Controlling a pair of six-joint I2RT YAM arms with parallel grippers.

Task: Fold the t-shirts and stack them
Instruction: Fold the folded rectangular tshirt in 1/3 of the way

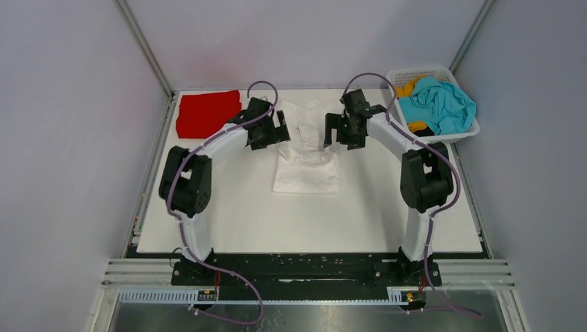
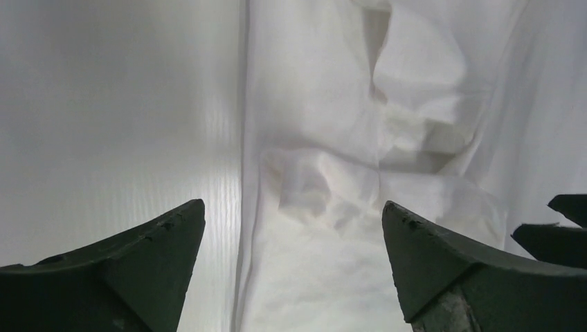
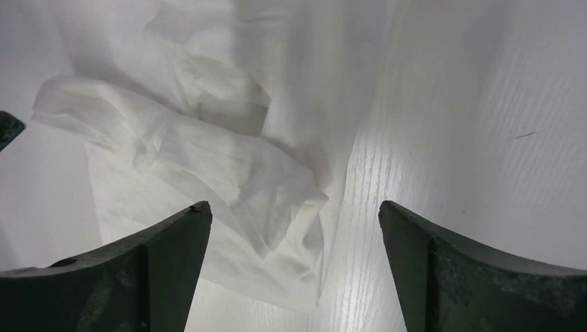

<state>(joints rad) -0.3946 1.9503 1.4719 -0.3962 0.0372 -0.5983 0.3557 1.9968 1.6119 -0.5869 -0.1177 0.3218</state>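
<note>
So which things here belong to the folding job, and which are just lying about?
Job: white shirt, red shirt, teal shirt, orange-yellow shirt.
Lying about: basket holding the last two, table.

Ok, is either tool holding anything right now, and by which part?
Nothing is held. The left tool and right tool are both open over the white t-shirt.

— What lies on your white table?
— A rumpled white t-shirt, between your left pincer and right pincer.
— Anything else?
— A flat red t-shirt left of the left pincer, and a white lattice basket right of the right pincer.
</note>
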